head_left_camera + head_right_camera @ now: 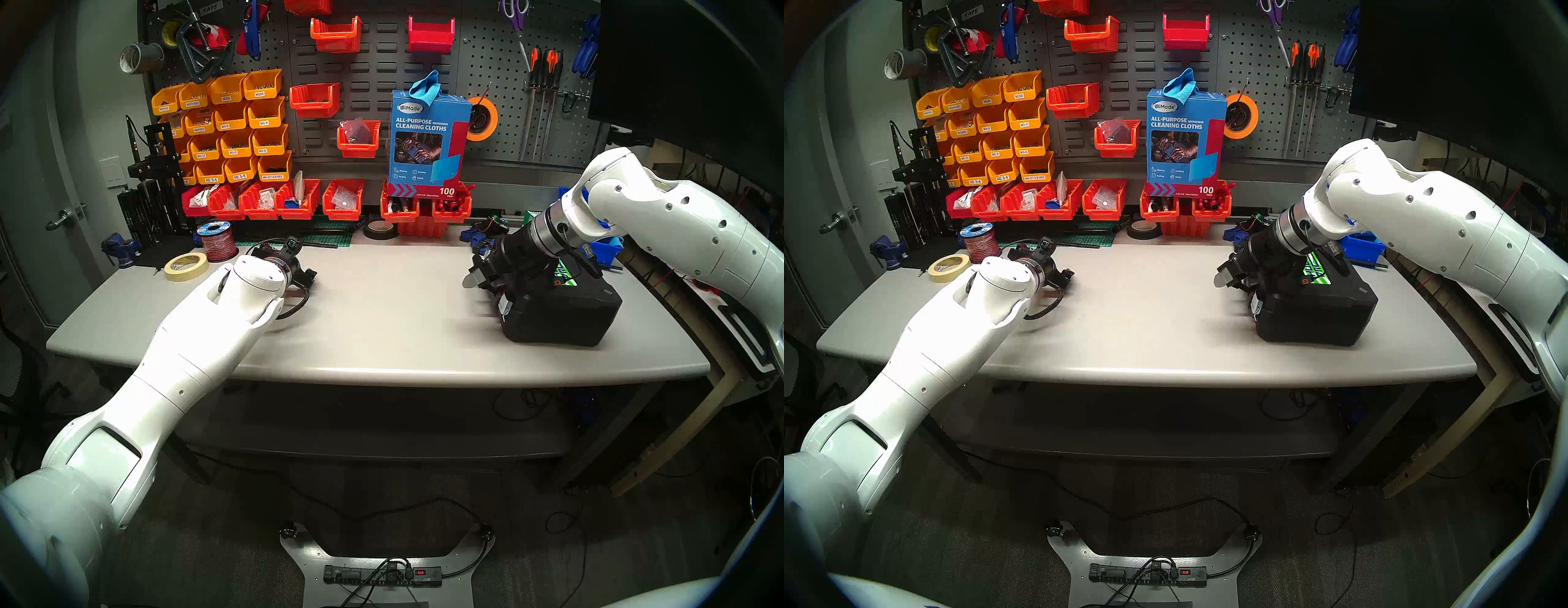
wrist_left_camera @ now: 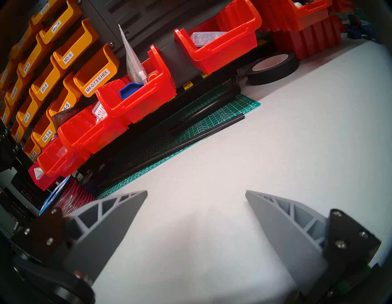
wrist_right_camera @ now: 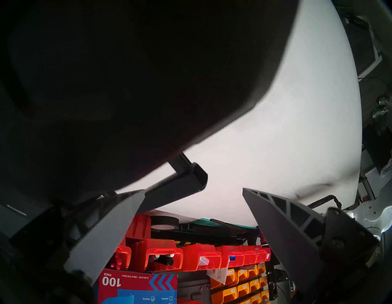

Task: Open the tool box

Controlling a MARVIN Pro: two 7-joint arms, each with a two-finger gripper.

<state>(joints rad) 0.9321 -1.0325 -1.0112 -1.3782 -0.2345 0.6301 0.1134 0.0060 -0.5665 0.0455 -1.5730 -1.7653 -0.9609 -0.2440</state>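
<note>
Head view: the black hard-plastic briefcase-shaped tool box (image 1: 560, 310) sits closed at the right of the grey tabletop (image 1: 382, 322). The right gripper (image 1: 477, 274) hangs over its left end, seemingly spread.

Left wrist view: the left gripper (image 2: 196, 192) is spread wide over bare tabletop, empty.

Right wrist view: the right gripper's fingers (image 3: 282, 214) stand spread, empty, beside the box's black handle (image 3: 182, 180). Judged risk: catching the handle, not a latch, would shove the box.
</note>
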